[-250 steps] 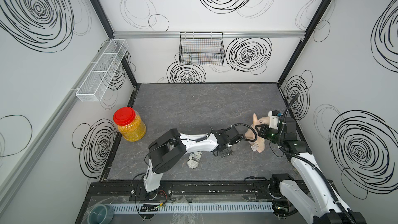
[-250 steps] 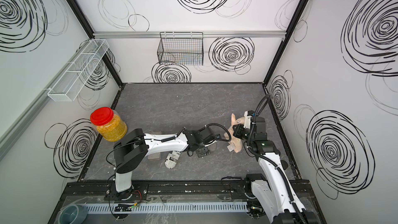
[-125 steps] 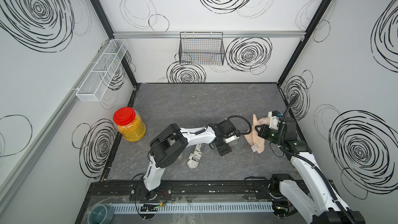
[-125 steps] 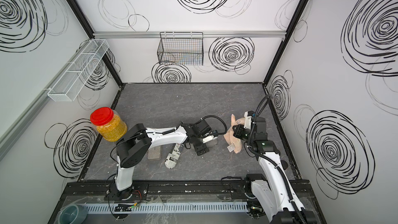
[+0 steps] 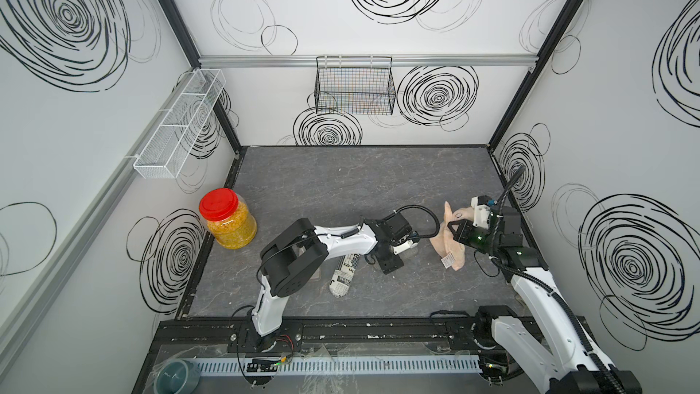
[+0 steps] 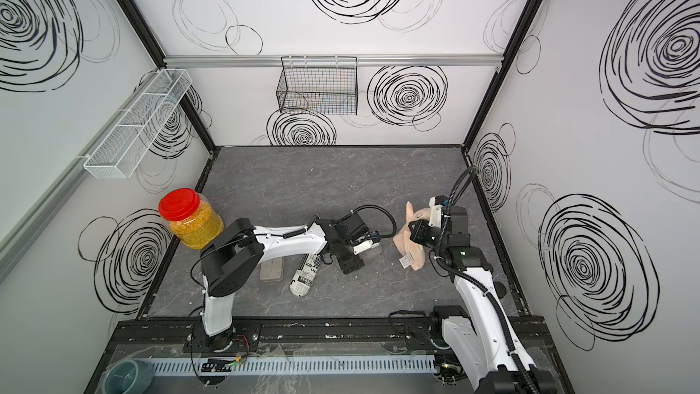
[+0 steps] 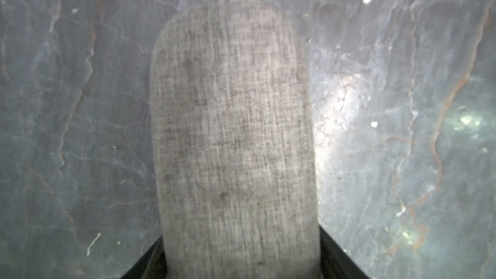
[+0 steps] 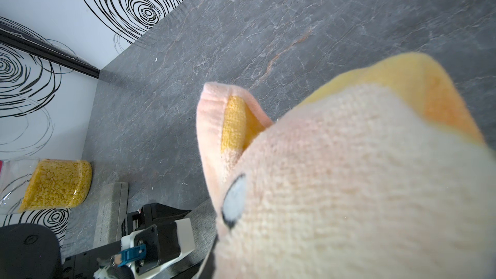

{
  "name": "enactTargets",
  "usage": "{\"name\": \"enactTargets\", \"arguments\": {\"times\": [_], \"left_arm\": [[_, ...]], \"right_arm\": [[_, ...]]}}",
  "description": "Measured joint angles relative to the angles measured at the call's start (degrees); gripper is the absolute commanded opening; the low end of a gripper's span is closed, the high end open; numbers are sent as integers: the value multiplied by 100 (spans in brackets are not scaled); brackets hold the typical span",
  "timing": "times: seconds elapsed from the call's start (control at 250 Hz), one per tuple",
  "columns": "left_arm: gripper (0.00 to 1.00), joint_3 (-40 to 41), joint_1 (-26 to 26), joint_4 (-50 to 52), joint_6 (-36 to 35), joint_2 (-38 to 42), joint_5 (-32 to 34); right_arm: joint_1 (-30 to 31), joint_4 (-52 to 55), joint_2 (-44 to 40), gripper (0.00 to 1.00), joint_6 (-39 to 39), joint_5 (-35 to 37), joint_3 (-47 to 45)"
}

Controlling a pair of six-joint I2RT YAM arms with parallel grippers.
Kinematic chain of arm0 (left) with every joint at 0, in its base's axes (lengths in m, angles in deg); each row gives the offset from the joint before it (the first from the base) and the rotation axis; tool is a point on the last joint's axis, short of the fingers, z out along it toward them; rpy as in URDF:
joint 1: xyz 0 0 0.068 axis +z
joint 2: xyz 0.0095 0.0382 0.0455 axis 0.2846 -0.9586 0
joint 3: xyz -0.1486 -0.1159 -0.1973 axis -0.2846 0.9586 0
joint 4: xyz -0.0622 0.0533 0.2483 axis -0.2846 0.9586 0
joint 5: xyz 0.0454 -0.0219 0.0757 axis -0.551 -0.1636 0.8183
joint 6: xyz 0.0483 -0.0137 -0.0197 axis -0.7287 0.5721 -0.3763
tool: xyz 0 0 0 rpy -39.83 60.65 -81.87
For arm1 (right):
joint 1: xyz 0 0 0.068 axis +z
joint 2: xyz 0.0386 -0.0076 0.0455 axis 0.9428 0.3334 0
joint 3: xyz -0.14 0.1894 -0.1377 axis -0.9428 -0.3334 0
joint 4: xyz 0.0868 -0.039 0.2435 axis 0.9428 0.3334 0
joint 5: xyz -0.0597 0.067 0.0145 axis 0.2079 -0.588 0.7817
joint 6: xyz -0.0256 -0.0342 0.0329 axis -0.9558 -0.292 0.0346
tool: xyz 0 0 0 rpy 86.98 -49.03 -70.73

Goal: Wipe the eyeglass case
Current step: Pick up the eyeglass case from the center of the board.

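1. Location: the grey fabric eyeglass case (image 7: 230, 130) sits in the left pincer (image 5: 406, 250), just toward 4 o'clock from the centre of the desk (image 5: 341, 183) in both top views. You cannot tell whether it rests on the surface or hangs just above it.
2. Left pincer state: the jaws are closing on the two long sides of the case at one end. The rest of the case projects forward.
3. Handling: treat the case as light, probably a stiff shell under a woven cover. The weave should give good friction, so slip is unlikely. An end grip leaves a long lever, so expect wiping pressure at the far end to pivot the case. Grip across the narrow width only.
4. Right pincer (image 5: 456, 230) state: closed on the peach-and-yellow plush toy, which hangs limp at 3 o'clock from the case, near but apart. The toy is soft and will drape and fold under contact.
5. Arm pose: the left arm stretches low from its base at 7 o'clock, wrist pointing toward 3 o'clock. The right arm rises from 5 o'clock, its pincer turned toward 9 o'clock, facing the case.
6. Do not confuse the target with the newspaper-print case (image 5: 342, 274), which lies on the desk at 8 o'clock from the left pincer.
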Motion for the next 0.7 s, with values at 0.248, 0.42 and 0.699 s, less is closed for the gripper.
{"name": "enactTargets", "arguments": {"times": [0.248, 0.42, 0.699], "left_arm": [[60, 581, 31, -243, 304, 623, -181], [61, 907, 52, -590, 481, 1541, -621], [61, 1097, 83, -1058, 809, 1998, -887]], "right_arm": [[-9, -302, -2, 0, -24, -817, -177], [70, -807, 243, 0, 55, -1987, -286], [1318, -1469, 579, 0, 107, -2551, -109]]}}
